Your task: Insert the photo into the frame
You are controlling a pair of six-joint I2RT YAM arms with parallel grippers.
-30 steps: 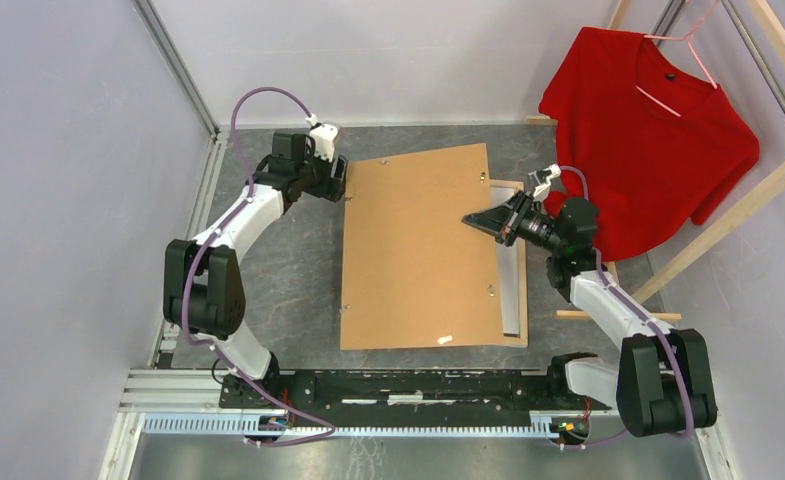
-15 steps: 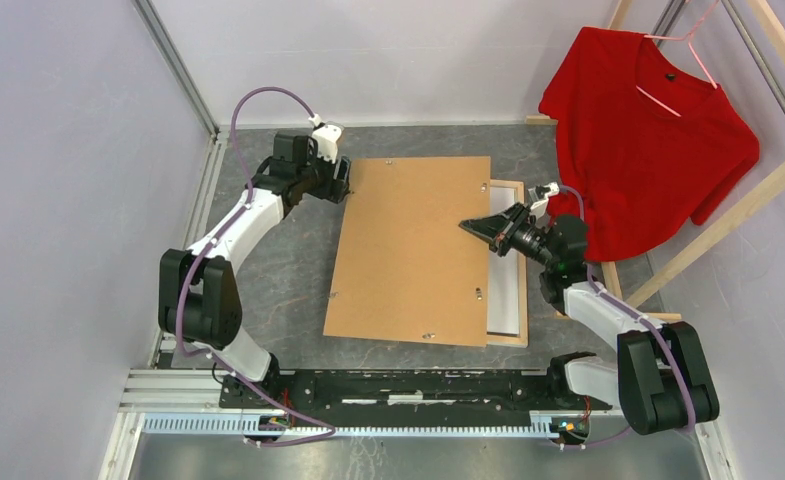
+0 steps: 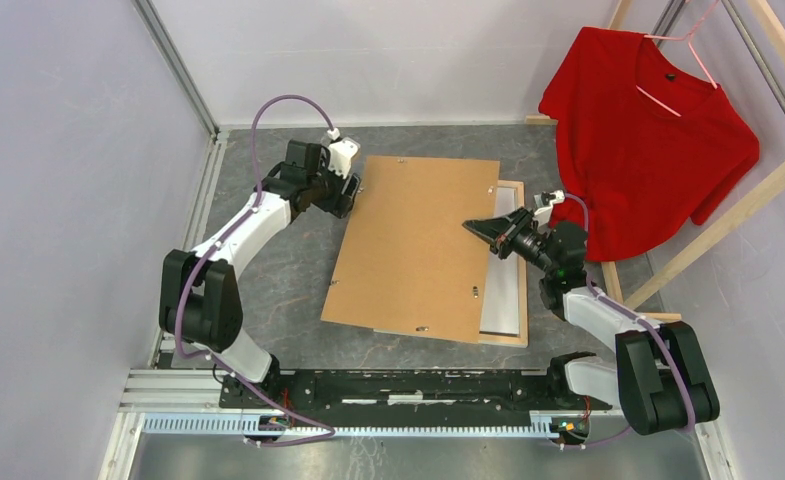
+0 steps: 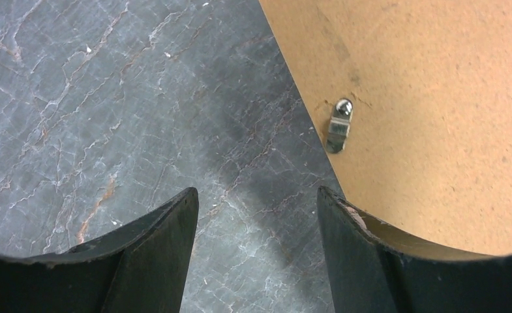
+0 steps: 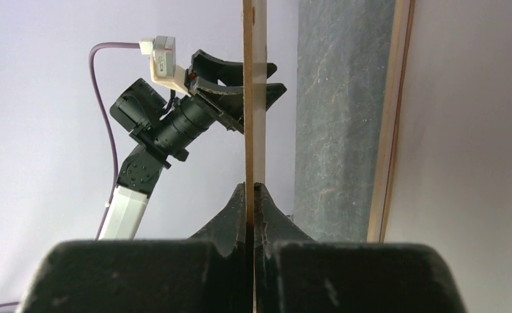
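Frame [image 3: 522, 300] lies flat on the worktop [image 3: 288, 270], right of centre, with its light-wood rails showing along the right and near sides. Inside it we see a pale grey panel [image 3: 503, 295]; we cannot tell whether this is the photo's back. A brown board [image 3: 418, 250] covers most of the frame and overhangs it to the left, skewed so that its near left corner hangs over bare worktop.

The right pincer [image 3: 480, 227] is clamped on the board's right edge, about midway along it. From the right wrist, we see the fingers pressed together on the thin sheet [image 5: 254, 98], which runs edge-on straight away from the camera, with the frame's rail [image 5: 390, 130] off to the right.

The left pincer [image 3: 353, 190] is at the board's far left corner. From the left wrist, its fingers [image 4: 168, 228] stand apart with grey worktop between them, and the board's [image 4: 436, 98] edge meets the right-hand finger. A small metal clip [image 4: 338, 124] sits on the board just inside that edge.

Further out, on the far right, a red shirt [image 3: 648, 140] hangs from a pink hanger [image 3: 683, 50] on a bare-wood rack [image 3: 728, 220].
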